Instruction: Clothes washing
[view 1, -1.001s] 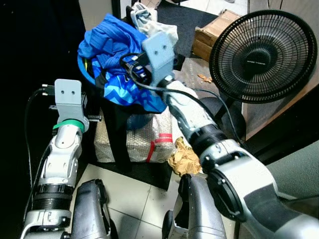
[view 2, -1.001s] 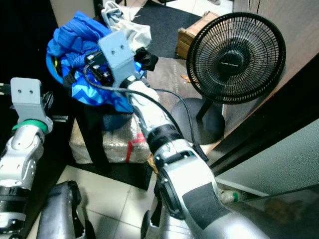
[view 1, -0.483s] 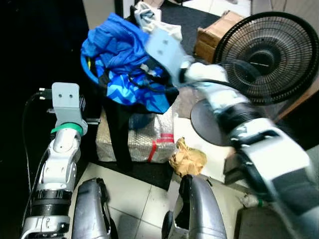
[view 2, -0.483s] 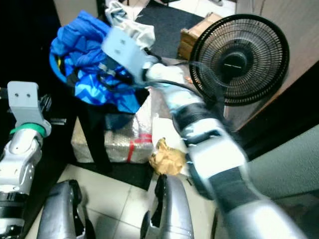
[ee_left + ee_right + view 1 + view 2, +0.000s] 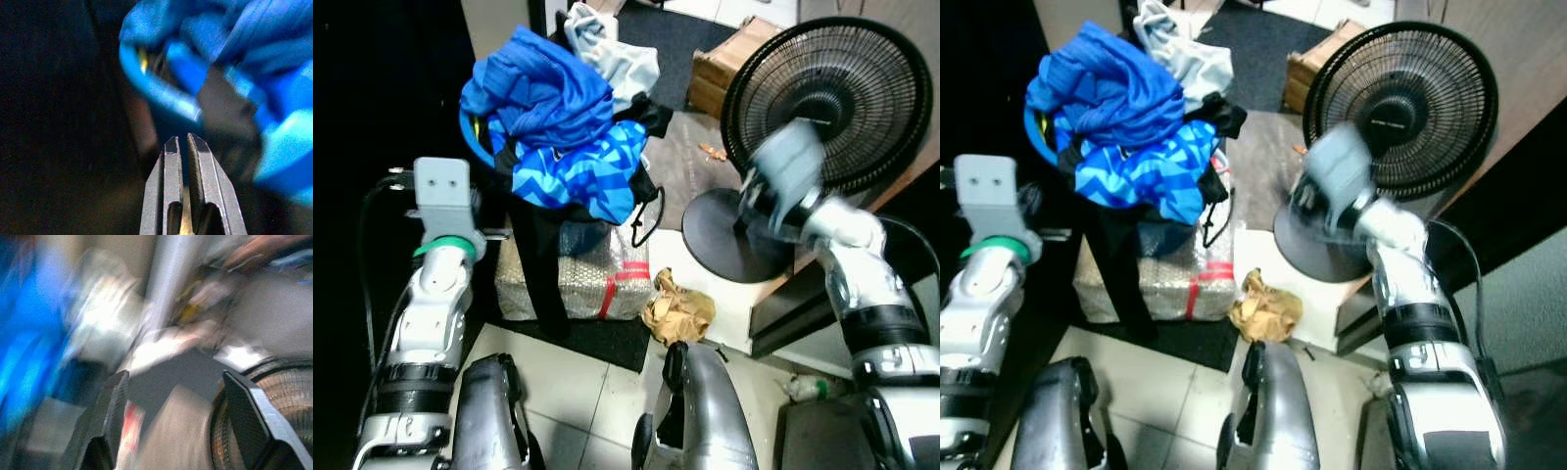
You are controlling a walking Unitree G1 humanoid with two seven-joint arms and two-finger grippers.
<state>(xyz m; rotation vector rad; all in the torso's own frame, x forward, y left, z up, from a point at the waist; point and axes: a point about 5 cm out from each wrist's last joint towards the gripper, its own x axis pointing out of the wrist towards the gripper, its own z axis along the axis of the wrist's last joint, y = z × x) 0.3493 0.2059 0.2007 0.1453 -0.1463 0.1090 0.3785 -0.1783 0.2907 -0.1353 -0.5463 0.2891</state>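
A heap of clothes (image 5: 553, 122) fills a blue basket (image 5: 470, 132): bright blue garments, a pale grey cloth (image 5: 612, 54) on top and a black piece (image 5: 543, 269) hanging down the front. My left arm (image 5: 443, 191) is raised just left of the basket. In the left wrist view the left gripper (image 5: 181, 142) is shut with nothing in it, pointing at the basket's blue rim (image 5: 156, 93). My right arm (image 5: 788, 176) is blurred in front of the fan, well right of the clothes. In the right wrist view the right gripper (image 5: 175, 377) is open and holds nothing.
A black standing fan (image 5: 832, 88) with a round base (image 5: 734, 235) stands at the right. A bubble-wrapped package (image 5: 578, 279) sits under the basket, crumpled brown paper (image 5: 677, 311) beside it. A cardboard box (image 5: 729, 64) and a dark mat (image 5: 680, 29) lie behind.
My right arm has swung away from the clothes heap to the right, ending in front of the fan with nothing held. The left arm has stayed put.
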